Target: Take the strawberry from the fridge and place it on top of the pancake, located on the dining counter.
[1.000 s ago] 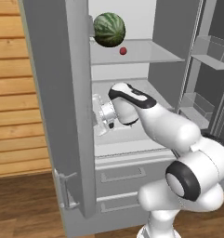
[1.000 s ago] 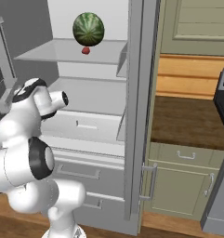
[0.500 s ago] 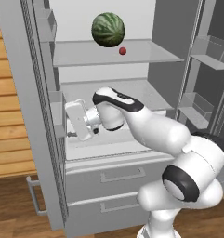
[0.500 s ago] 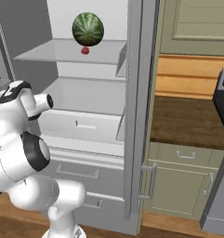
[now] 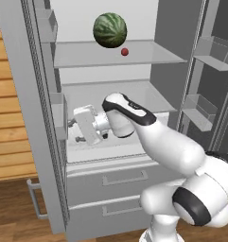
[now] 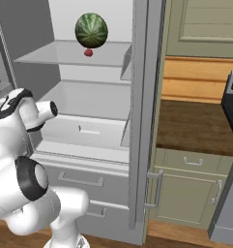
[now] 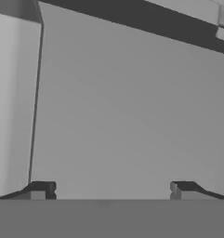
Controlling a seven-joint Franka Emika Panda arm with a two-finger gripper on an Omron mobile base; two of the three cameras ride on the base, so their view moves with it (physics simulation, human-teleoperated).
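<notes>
Left base view: the gripper points left at the open fridge door's inner wall, low beside the crisper level, its jaws spread wide with nothing between them. The strawberry sits on the upper shelf just beside the watermelon, so it lies well above and to the right of the fingertips

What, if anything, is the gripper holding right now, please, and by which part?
Nothing: the gripper is open and empty, facing the fridge door; the strawberry sits on the shelf.
</notes>
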